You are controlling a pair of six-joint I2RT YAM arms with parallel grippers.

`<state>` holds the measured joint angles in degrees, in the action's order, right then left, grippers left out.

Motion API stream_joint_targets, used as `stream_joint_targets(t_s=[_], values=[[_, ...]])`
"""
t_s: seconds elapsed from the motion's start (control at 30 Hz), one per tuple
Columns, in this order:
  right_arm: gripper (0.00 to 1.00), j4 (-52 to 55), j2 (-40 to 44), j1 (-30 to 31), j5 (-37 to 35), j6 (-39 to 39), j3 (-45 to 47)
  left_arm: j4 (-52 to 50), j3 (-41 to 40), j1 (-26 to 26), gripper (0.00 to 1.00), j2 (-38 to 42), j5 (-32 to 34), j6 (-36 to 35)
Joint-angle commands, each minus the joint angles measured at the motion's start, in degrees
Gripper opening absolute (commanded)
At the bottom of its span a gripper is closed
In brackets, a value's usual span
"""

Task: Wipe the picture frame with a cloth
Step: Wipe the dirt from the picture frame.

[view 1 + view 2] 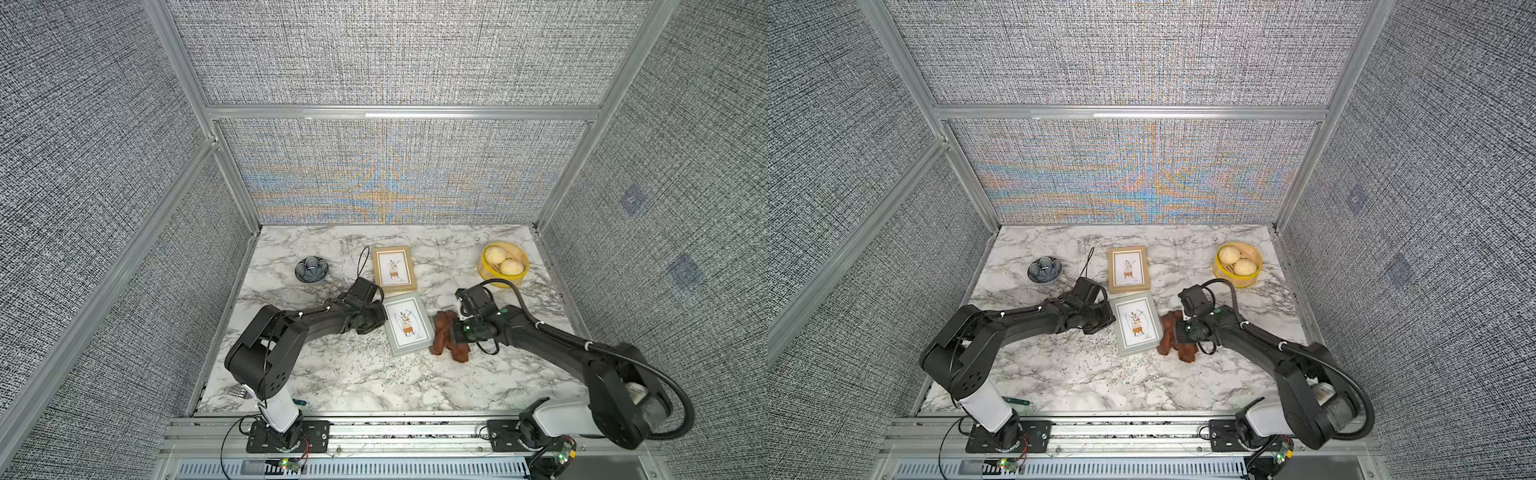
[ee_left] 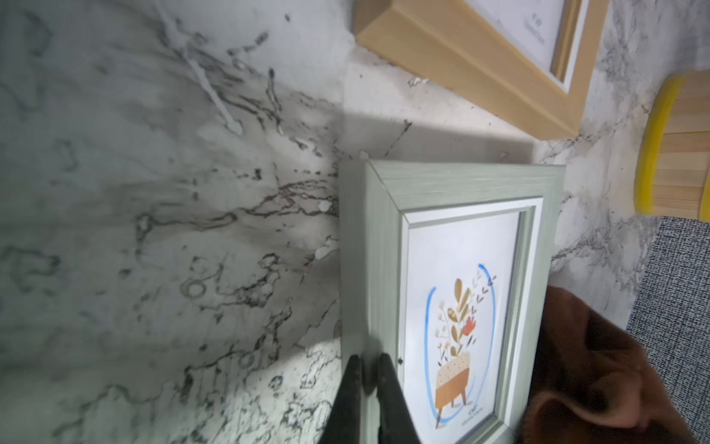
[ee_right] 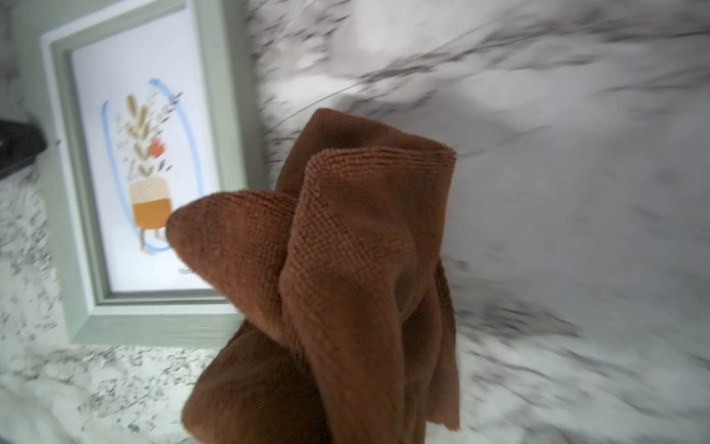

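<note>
beside the grey-green picture frame (image 1: 407, 324) on the marble table (image 1: 353, 374), reddish-brown cloth (image 1: 441, 332) bunched in the closed claw of the right gripper (image 1: 459, 332), left gripper (image 2: 369, 380) with claw narrow, almost shut, at the frame's opposite rim, wooden frame (image 1: 394, 268) just behind

Marble table (image 1: 353, 374) bears grey frame (image 1: 408, 323), wooden frame (image 1: 394, 268), bowl (image 1: 311, 270), bun basket (image 1: 484, 266).
</note>
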<state>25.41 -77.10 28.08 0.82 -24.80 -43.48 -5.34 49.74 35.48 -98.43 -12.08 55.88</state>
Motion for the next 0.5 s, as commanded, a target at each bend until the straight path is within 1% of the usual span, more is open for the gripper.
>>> stream_joint_targets(t_s=[0.0,0.07,0.17,0.27,0.37,0.47], values=[[0.0,4.8,2.9,-1.8,-8.9,-0.4,-1.0,-13.0,1.6,0.0,0.1,-0.7,1.2,-2.6],[0.0,4.0,3.5,-2.8,-9.5,0.0,-1.4,-14.0,4.0,0.1,0.11,-0.8,0.6,-3.8],[0.0,0.6,1.6,-3.5,-3.4,2.3,-2.3,-14.6,6.9,0.1,0.15,-0.7,-0.4,-5.3],[0.0,0.1,-3.8,-3.5,1.7,3.1,-5.0,-15.2,8.7,0.2,0.22,-0.2,-0.8,-5.3],[0.0,-1.3,-8.5,-3.2,4.4,3.5,-6.4,-14.7,8.2,0.1,0.31,0.5,-0.8,-4.3],[0.0,-2.1,-10.9,-2.3,5.4,4.1,-7.3,-12.2,6.4,0.1,0.37,1.1,-1.6,-3.2]])
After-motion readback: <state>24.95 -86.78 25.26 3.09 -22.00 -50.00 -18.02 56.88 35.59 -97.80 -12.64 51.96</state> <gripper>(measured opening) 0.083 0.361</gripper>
